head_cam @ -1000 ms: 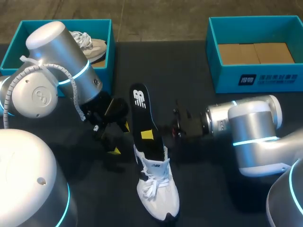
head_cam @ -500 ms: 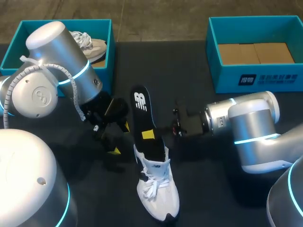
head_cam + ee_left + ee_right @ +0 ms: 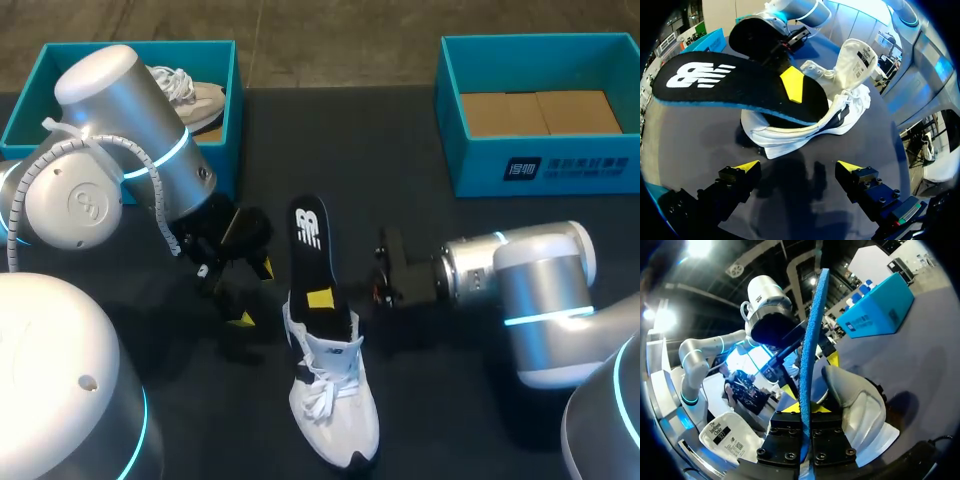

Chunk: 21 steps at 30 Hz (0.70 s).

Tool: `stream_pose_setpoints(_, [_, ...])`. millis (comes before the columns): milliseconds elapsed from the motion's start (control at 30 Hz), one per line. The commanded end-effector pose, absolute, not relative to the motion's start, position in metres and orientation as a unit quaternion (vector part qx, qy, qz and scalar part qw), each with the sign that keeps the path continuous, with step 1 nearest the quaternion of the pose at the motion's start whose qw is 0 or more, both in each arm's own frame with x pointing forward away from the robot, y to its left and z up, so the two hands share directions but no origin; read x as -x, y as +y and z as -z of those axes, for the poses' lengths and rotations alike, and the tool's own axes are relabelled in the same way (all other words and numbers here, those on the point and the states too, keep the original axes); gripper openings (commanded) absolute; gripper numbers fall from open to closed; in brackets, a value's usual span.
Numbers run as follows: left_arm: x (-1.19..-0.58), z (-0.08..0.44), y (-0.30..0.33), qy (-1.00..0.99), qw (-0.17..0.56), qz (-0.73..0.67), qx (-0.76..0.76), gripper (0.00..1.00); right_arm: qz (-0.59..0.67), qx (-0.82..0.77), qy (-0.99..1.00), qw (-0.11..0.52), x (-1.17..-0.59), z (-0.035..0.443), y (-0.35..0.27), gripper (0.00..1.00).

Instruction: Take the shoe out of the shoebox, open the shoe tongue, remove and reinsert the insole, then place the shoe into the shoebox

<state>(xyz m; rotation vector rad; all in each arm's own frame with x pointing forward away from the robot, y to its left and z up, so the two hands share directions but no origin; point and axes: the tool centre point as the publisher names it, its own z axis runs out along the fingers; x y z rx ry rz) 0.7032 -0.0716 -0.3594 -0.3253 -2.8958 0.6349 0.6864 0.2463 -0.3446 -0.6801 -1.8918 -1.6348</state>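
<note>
A white shoe (image 3: 332, 400) lies on the dark table, heel toward the far side, its tongue (image 3: 855, 57) folded open. A black insole (image 3: 311, 245) with a blue underside (image 3: 812, 335) sticks up out of the shoe's opening, its lower end inside. My right gripper (image 3: 321, 299) comes in from the right and is shut on the insole's edge (image 3: 806, 412) just above the shoe (image 3: 855, 405). My left gripper (image 3: 252, 294) stands open just left of the shoe (image 3: 805, 130), empty (image 3: 799, 167), facing the insole (image 3: 730, 85).
A teal shoebox (image 3: 25, 105) at the far left holds another shoe (image 3: 190, 95). A second teal shoebox (image 3: 540, 165) at the far right has a cardboard liner. My left arm's big links crowd the left front of the table.
My right gripper has closed tighter on the insole and carried it a little toward the table's front, lower into the shoe. My left arm has not moved.
</note>
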Motion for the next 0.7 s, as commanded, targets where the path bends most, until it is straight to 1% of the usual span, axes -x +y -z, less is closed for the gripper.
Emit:
stream_pose_setpoints(33, [-0.703,0.360,-0.072,-0.968,0.079,-0.212,0.109,1.00,0.609,0.257,-0.700,0.270,-0.676,0.351,0.247,0.00])
stream_pose_setpoints(267, [-0.703,0.360,-0.072,-0.968,0.079,-0.212,0.109,1.00,0.596,0.271,-0.700,0.285,-0.668,0.357,0.251,0.00])
stream_pose_setpoints(467, [-0.703,0.360,-0.072,-0.968,0.079,-0.212,0.109,1.00,0.599,0.272,-0.701,0.275,-0.665,0.353,0.253,0.00])
stream_pose_setpoints(567, [-0.703,0.360,-0.072,-0.968,0.079,-0.212,0.109,1.00,0.602,0.268,-0.704,0.266,-0.668,0.346,0.255,0.42])
stream_pose_setpoints(600, [-0.703,0.360,-0.072,-0.968,0.079,-0.212,0.109,1.00,0.602,0.267,-0.704,0.264,-0.669,0.345,0.256,0.49])
stream_pose_setpoints(633, [-0.703,0.360,-0.072,-0.968,0.079,-0.212,0.109,1.00,0.602,0.265,-0.706,0.262,-0.671,0.343,0.256,0.50])
stream_pose_setpoints(700, [-0.703,0.360,-0.072,-0.968,0.079,-0.212,0.109,1.00,0.603,0.261,-0.708,0.260,-0.673,0.340,0.258,0.47])
